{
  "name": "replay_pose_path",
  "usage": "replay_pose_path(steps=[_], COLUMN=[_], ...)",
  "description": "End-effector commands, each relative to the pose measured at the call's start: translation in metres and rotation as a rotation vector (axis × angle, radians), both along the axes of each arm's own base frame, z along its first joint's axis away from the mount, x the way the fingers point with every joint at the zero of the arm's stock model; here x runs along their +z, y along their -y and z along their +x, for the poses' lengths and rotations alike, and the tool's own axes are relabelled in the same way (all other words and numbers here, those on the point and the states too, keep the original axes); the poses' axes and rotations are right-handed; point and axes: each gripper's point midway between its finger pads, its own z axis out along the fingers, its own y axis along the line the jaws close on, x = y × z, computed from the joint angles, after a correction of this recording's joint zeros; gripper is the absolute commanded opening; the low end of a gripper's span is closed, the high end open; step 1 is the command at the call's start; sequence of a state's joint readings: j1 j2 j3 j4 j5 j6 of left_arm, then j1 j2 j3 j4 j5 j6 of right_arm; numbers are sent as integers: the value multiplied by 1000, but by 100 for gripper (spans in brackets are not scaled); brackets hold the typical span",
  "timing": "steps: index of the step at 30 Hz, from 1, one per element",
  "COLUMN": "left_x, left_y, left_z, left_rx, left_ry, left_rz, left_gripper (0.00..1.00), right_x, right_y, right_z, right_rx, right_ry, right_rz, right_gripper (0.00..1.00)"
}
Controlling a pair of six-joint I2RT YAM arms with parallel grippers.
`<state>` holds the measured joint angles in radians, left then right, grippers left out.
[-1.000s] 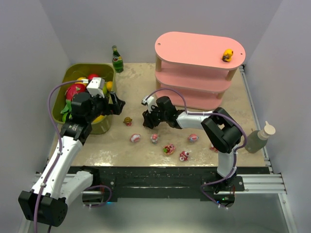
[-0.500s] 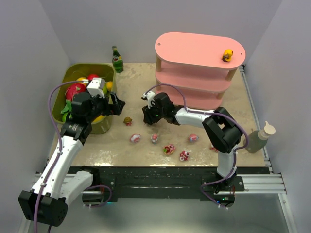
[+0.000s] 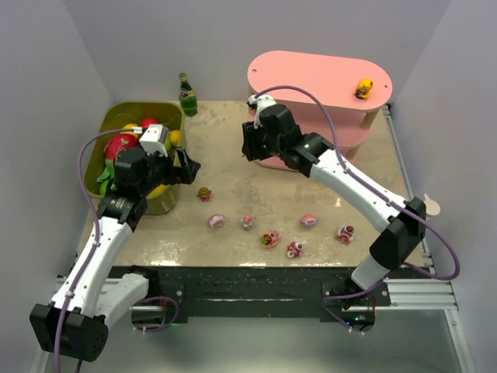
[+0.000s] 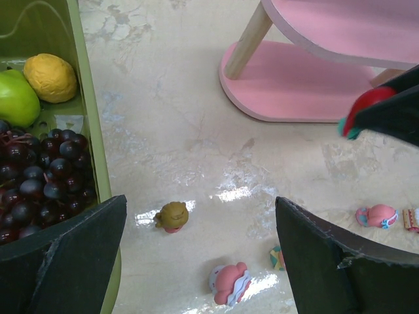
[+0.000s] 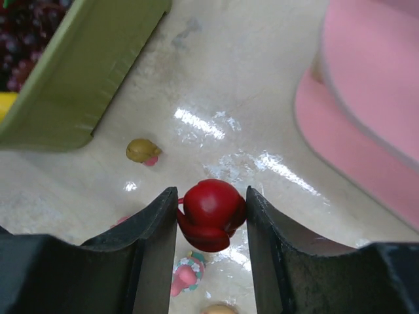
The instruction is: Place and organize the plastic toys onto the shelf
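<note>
1. Up off the table with the right gripper [image 3: 250, 145], fingers [image 5: 154, 235] closed partway onto a red toy [image 5: 213, 212]. Pinched from both sides, round top upward, so little chance of a slip on the carry.
2. Hanging just beside the left end of the shelf [image 3: 311, 74]. Height against the tiers hard to judge from above, but presumably lined up to slide in between the boards.
3. Already parked on the top board, near the right end: one yellow toy [image 3: 363, 87].
4. Left on the table, strung along the near side: a brown-haired figurine [image 3: 204, 194] and six pink-and-white figurines [image 3: 270, 238], all well apart from the shelf.
5. Over by the green bin [image 3: 144, 104], left gripper [image 3: 186, 167] spread fully wide, holding nothing. Hovering above the table near the brown-haired figurine, likely staged for that closest piece.
6. Next, by judgement: ease the red toy onto a board, clear of the wooden post [image 4: 252, 33], then let go gently so as not to tip it.
</note>
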<state>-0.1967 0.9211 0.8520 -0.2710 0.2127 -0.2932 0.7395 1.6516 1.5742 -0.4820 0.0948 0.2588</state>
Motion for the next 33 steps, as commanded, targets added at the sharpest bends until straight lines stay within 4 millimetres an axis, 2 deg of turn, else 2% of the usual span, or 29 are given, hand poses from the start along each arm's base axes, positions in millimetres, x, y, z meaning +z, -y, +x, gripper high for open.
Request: replay_pose_path(steps=[1,2,7,9,10,11,13,17,20,33], left_x=[13,13,13,14,14,14,14,16,14,12], left_y=[-3,-3,-2,-1,-1,0,0,0,0,0], left_z=[4,5,4,4,4,4,4,3,3,5], left_rx=[3,3,-2,-6,-8,-9,-11,-10,-10,-8], left_ry=[44,46,48,48,50,49,49,53,50,41], left_rz=[9,10,9,5,4,2,2,0,0,0], left_gripper=[100,99,100,100,100,100,99,99,100,100], right_x=[43,61,127,143,157,163,177,189,191,190], right_y=[44,53,89,103,109,121,134,162,172,196], right_z=[-5,-7,-4,1,2,7,13,28,37,67], right_rx=[-174,-198,-299,-325,-333,-363,-387,-449,-470,-546], right_ry=[30,57,177,212,237,246,266,288,295,305], right_rz=[-57,-50,-32,-42,-38,-37,-22,-17,-23,-78], right_gripper=[0,0,0,0,0,0,0,0,0,1])
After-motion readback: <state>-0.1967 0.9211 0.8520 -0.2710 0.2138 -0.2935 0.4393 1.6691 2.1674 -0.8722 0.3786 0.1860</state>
